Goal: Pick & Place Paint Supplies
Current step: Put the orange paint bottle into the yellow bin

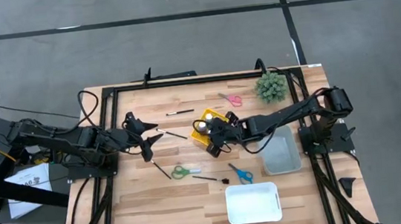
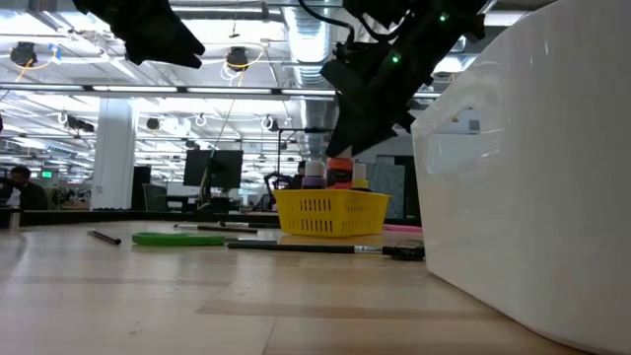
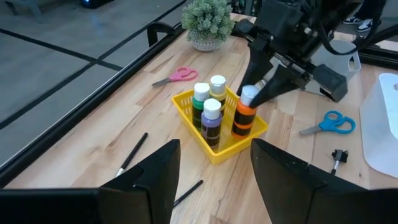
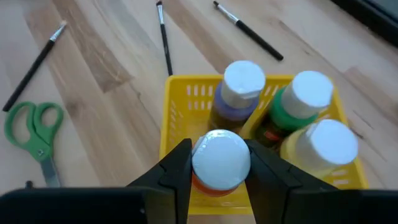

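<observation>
A yellow basket (image 1: 210, 129) stands on the table's middle and holds green (image 3: 200, 102), yellow (image 3: 217, 87), purple (image 3: 211, 121) and orange (image 3: 244, 121) paint bottles, all white-capped. My right gripper (image 4: 221, 168) reaches in from the right and is shut on the orange bottle at the basket's near corner. My left gripper (image 1: 147, 132) hovers open and empty left of the basket; its fingers (image 3: 155, 171) show in its wrist view. Dark-handled brushes lie flat on the wood at the far side (image 1: 179, 112), beside the basket (image 1: 175, 135), and nearer (image 1: 160, 168), (image 1: 209, 178). My right gripper pinches the orange bottle's white cap (image 4: 221, 155) between its two fingers, one on each side. The fingers (image 3: 270, 93) slant down from the table's right. The bottle is upright with its lower end inside the basket; whether it stands on the basket's floor I cannot tell.
Pink scissors (image 1: 230, 99) and a spiky green plant (image 1: 270, 86) are at the far side. Green scissors (image 1: 185, 172) and blue scissors (image 1: 240, 173) lie nearer. A grey bin (image 1: 280, 150) stands right of the basket, a white bin (image 1: 253, 203) at the near edge.
</observation>
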`<state>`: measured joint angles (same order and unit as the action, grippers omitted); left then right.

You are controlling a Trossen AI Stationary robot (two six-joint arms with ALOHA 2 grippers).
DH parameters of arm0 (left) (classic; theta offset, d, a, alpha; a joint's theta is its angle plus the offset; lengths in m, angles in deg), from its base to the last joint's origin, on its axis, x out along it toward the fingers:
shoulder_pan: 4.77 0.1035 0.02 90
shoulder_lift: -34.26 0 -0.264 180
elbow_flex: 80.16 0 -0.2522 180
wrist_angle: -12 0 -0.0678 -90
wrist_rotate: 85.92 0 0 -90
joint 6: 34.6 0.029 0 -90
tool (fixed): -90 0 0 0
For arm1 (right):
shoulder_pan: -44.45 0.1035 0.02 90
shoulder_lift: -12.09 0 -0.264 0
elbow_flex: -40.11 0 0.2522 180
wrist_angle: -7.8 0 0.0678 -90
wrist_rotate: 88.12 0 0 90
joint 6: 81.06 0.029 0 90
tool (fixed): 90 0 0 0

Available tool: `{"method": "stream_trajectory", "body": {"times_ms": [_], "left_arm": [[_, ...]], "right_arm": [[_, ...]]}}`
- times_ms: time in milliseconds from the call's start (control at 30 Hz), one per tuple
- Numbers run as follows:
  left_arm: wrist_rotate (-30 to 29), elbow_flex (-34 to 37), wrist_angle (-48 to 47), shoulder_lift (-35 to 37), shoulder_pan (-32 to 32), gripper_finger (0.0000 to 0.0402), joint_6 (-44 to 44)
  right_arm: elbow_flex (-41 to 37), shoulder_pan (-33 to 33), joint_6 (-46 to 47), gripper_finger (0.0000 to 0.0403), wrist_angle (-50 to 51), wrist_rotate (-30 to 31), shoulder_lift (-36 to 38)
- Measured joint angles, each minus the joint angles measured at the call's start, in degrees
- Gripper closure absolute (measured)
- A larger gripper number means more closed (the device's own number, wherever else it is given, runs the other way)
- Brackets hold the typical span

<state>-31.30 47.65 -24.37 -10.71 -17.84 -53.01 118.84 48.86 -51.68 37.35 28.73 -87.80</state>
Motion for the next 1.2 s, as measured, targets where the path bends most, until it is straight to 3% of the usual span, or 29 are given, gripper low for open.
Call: {"method": "stream_trajectory", "body": {"times_ms": [1200], "left_arm": [[0.01,-0.02,-0.13,-0.01,0.0,0.0215,-0.41]], "right_arm": [[0.07,-4.38,-11.91,0.0291,-3.02,-6.8,-2.67]]}}
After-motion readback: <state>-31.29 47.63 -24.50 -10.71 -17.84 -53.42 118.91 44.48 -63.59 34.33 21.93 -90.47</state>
